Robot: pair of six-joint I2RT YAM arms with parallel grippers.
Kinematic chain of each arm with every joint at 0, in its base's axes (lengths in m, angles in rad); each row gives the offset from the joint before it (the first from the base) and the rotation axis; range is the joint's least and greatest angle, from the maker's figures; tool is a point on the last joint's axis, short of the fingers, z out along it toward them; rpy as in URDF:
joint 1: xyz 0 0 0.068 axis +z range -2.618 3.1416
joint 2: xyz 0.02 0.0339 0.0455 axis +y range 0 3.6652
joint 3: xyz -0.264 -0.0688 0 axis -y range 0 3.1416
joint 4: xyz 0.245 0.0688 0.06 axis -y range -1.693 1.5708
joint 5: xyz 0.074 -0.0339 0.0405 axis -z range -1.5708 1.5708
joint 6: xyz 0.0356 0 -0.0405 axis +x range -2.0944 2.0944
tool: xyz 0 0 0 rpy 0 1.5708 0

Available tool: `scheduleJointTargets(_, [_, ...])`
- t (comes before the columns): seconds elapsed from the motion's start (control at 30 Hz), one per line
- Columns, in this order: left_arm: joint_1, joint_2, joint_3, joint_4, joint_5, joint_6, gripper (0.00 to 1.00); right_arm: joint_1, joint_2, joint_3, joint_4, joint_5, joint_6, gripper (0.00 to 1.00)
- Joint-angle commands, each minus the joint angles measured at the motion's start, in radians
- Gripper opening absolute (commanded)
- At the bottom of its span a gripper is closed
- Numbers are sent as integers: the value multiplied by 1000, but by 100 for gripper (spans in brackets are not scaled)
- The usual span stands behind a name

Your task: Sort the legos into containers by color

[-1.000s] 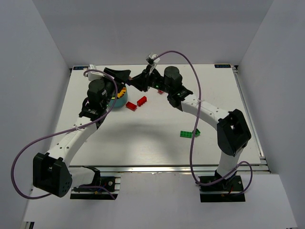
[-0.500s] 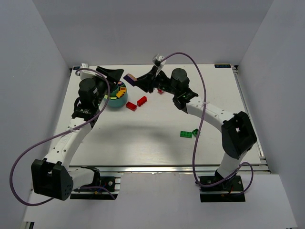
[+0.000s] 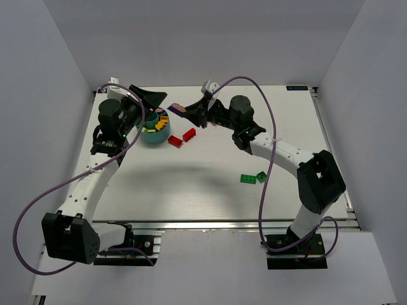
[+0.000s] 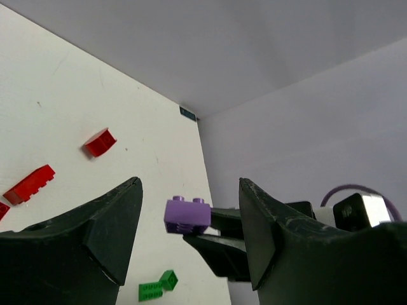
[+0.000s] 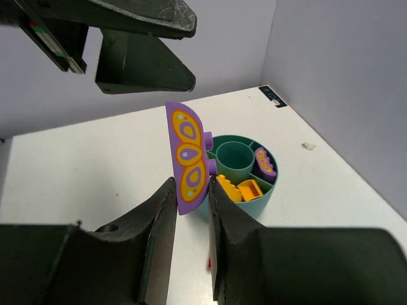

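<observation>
Jaws of the right gripper [image 5: 189, 194] pinch a purple brick [image 5: 187, 155] by one end, just short of the cup [image 5: 236, 137]
Seen from above, the cup sits at 8 o'clock from the brick, near but not beneath it; the brick's long axis lies roughly level, studs turned toward the cup; a purple piece [image 5: 265, 160] already lies in the compartment at 3 o'clock of the centre tube in the right wrist view; the left gripper [image 4: 191, 187], jaws wide and empty, hangs at the cup's 12 o'clock; two red bricks [image 3: 182, 138] lie on the white desk [image 3: 210, 190] at its 4 o'clock; room above the rim looks tight.

The purple brick [image 5: 189, 159] and teal cup [image 5: 257, 204] look glossy plastic.
</observation>
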Motion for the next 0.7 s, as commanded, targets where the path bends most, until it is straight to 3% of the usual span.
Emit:
scheduleJointTargets(0.0, [15,-4,46,-37,129,64,71,-1,-46,-17,72,-6,-148,0])
scheduleJointTargets(0.27, [32,27,109,-225,238,222,69,-3,-70,-72,116,-67,-234,0])
scheduleJointTargets(0.67, [32,64,78,-209,323,217,73,-3,-78,-90,132,-81,-278,0])
